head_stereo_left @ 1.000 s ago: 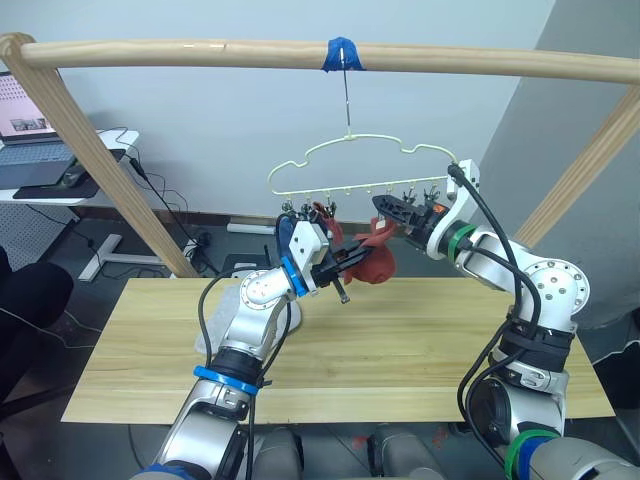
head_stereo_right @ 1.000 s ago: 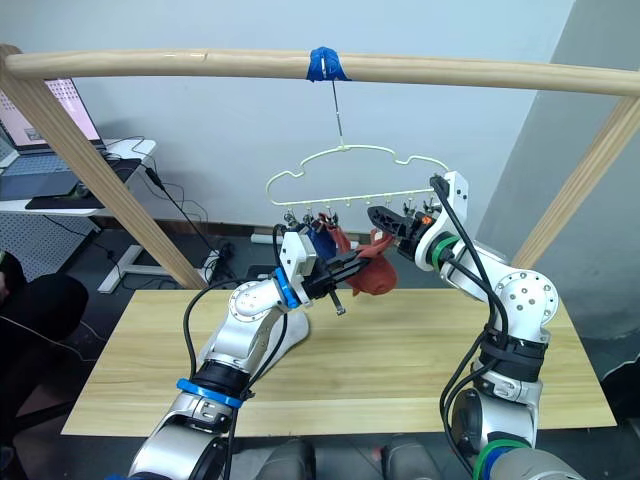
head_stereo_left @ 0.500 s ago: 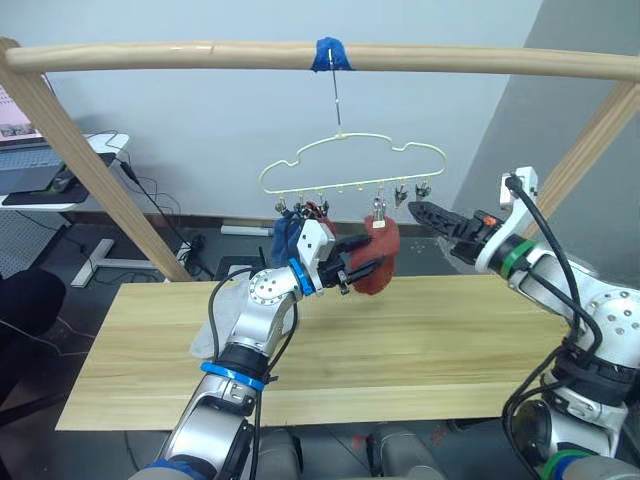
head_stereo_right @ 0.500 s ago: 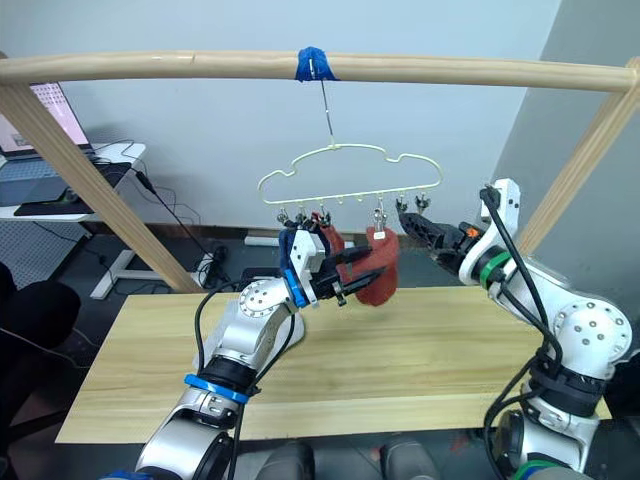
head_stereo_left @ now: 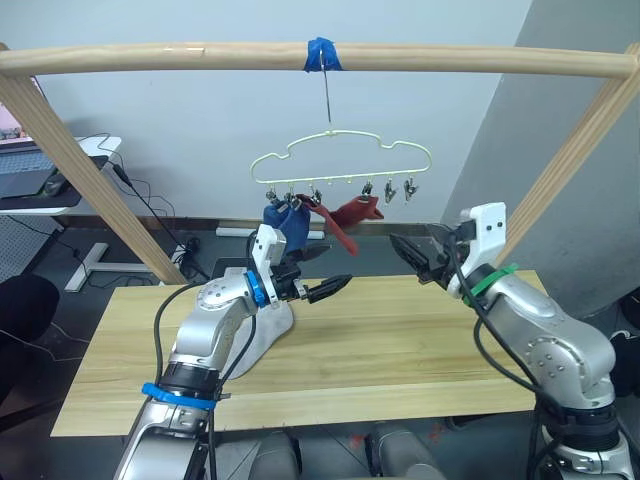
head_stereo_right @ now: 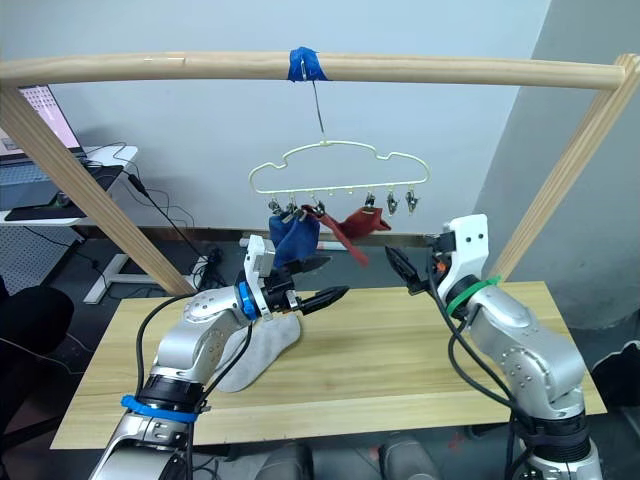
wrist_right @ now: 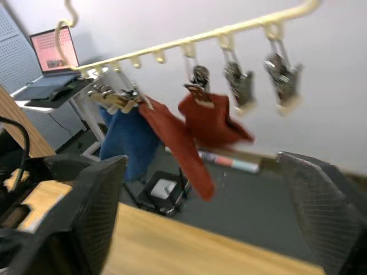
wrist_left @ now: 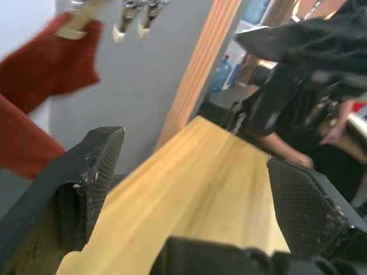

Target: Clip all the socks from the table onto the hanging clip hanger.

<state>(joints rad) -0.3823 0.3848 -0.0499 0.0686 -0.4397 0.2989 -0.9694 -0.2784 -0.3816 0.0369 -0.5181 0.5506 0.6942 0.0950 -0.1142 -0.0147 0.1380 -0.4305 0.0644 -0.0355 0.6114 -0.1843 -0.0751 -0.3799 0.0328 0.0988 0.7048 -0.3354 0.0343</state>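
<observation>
Grey knit is what remains on the tabletop (head_stereo_left: pixel 400 340): a light grey sock (head_stereo_left: pixel 268 328) lies at centre-left of the head view, partly under the left arm, its long axis running from lower left to upper right. The left tool (head_stereo_left: pixel 318 277) hangs just above and to the right of it, its fingers spread and empty, so the sock sits below and slightly left of the tips. The right tool (head_stereo_left: pixel 418 259), also spread and holding nothing, is at centre-right, well apart from the sock; the left arm is clearly the nearer one. In the upper middle of the frame the hanger (head_stereo_left: pixel 340 160) dangles from the pole (head_stereo_left: pixel 300 56), with blue socks (head_stereo_left: pixel 285 220) and red socks (head_stereo_left: pixel 345 218) already clipped toward its left and middle, and bare clips (head_stereo_left: pixel 398 190) at its right end. The next pickup likely calls for the left tool to drop down and back toward the grey sock.
</observation>
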